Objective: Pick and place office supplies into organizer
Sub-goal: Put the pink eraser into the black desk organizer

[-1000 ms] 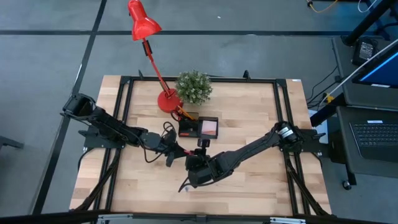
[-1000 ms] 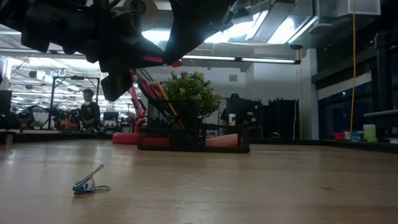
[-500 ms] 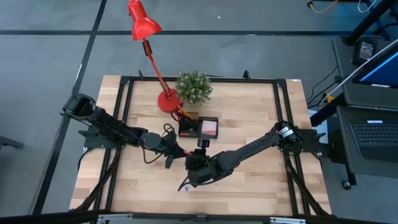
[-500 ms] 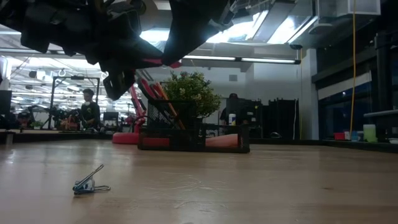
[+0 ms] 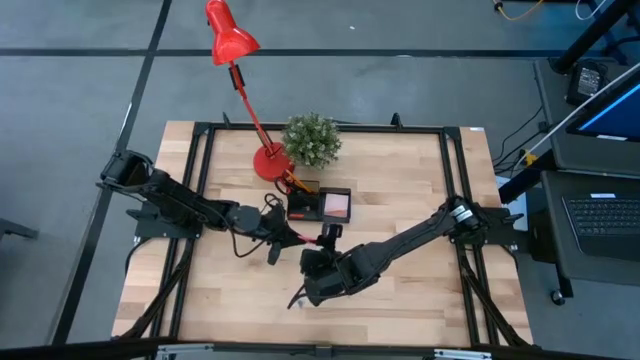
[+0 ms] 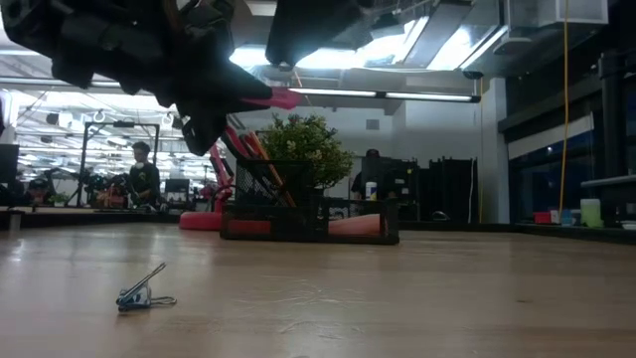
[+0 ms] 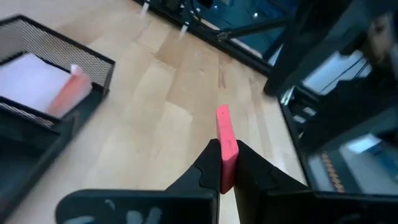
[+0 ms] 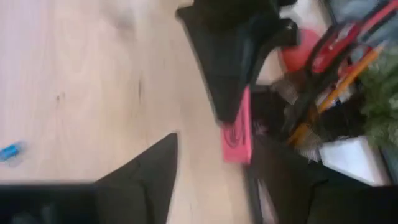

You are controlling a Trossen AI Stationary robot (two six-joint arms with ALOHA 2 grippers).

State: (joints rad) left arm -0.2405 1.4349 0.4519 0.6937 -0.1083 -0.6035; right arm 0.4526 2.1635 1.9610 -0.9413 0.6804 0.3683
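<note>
Left gripper (image 7: pixel 227 163) jaws clenched on pink eraser (image 7: pixel 225 144) — right gripper (image 8: pixel 208 168) jaws released.

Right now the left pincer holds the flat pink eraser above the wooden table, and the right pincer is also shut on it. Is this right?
Not fully. The left pincer does grip the flat pink eraser above the wooden table. But the right pincer stands open, its fingers apart from the eraser, as the right wrist view shows.
</note>
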